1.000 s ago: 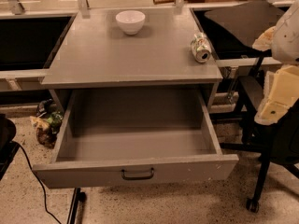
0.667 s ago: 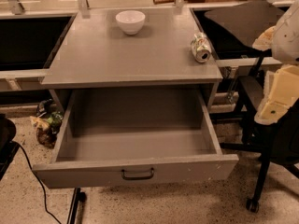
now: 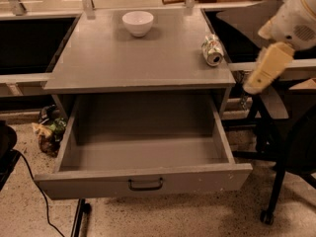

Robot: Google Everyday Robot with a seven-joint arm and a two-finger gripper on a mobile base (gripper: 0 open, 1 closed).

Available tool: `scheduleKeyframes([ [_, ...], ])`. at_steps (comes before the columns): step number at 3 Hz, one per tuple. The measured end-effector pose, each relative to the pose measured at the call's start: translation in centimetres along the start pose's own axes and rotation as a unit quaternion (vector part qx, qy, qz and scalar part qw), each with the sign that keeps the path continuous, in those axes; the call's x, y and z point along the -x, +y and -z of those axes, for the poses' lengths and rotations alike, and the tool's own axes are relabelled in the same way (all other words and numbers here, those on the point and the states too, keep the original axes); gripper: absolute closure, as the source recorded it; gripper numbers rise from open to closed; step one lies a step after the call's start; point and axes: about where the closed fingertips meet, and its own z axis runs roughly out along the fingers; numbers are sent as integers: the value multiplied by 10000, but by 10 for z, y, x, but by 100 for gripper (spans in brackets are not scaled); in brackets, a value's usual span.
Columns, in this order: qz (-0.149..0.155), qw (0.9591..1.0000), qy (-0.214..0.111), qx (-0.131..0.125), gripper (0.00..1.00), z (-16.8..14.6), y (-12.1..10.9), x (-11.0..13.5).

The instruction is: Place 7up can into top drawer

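- Looking down from the front on a grey tabletop point(image 3: 123, 63), with the top drawer point(image 3: 197, 179) pulled well out beneath its front edge.
- The drawer's inner floor and side walls are in view. A small dark curved handle point(image 3: 145, 184) sits at the centre of its front panel. The drawer is as far out as it was a second ago.
- The 7up can point(image 3: 213, 50) lies on its side on the tabletop, close to the right edge and about midway between the back right corner and the front one. A silver end faces the viewer. It has not moved since the earlier frame and is not in the drawer.
- A white bowl point(image 3: 138, 22) stands upright near the middle of the back edge, well apart from the can and unmoved.
- The hand point(image 3: 259, 80), a cream-coloured piece below the robot's white rounded arm point(image 3: 296, 19), hangs in the air just beyond the tabletop's right edge, slanting down and to the left.
- It has shifted left since a second ago, so it is now nearer the right edge and the can. It touches neither.
- Whether the hand is open or closed cannot be told from this view. It carries nothing that can be seen.
- On the speckled floor to the left, a black cable point(image 3: 34, 181) trails past the drawer's front corner.
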Motion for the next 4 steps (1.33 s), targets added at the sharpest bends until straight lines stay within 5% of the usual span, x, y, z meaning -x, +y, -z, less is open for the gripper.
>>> scheduleKeyframes([
  [2, -771, 9911, -1081, 17, 0, -39, -85, 34],
  [3, -776, 9911, -1082, 21, 0, -40, -85, 34],
  [4, -1190, 9862, -1154, 12, 0, -56, -106, 41],
])
